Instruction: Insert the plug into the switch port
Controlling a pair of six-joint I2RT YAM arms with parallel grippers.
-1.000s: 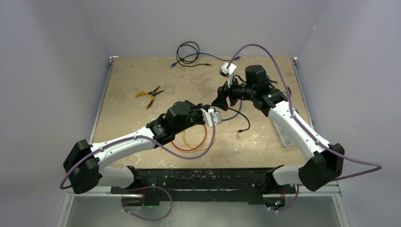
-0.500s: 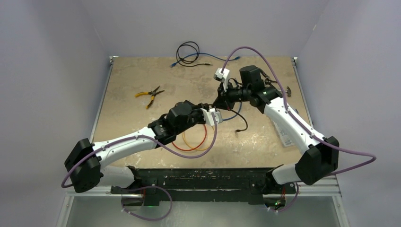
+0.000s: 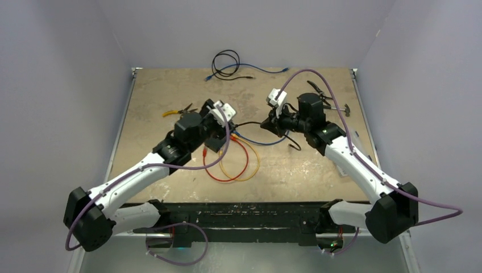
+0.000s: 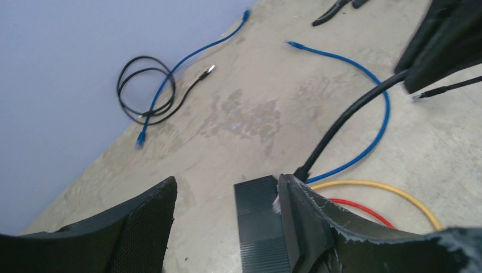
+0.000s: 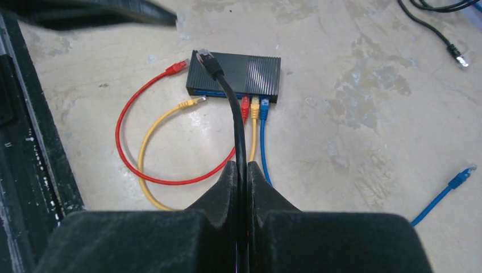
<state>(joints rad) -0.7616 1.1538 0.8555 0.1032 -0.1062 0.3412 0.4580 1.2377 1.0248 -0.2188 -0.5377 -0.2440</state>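
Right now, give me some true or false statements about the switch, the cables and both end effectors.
The right end effector is shut on the black cable. True.
The left end effector is shut. False: it is open.
Three plugs, red, yellow and blue, sit side by side in the switch. True.
The black cable's plug is in a port. False: it shows over the switch's top corner, outside the ports.

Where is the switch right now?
Right wrist view, top centre: the switch lies on the table, just left of middle, three cables plugged in.
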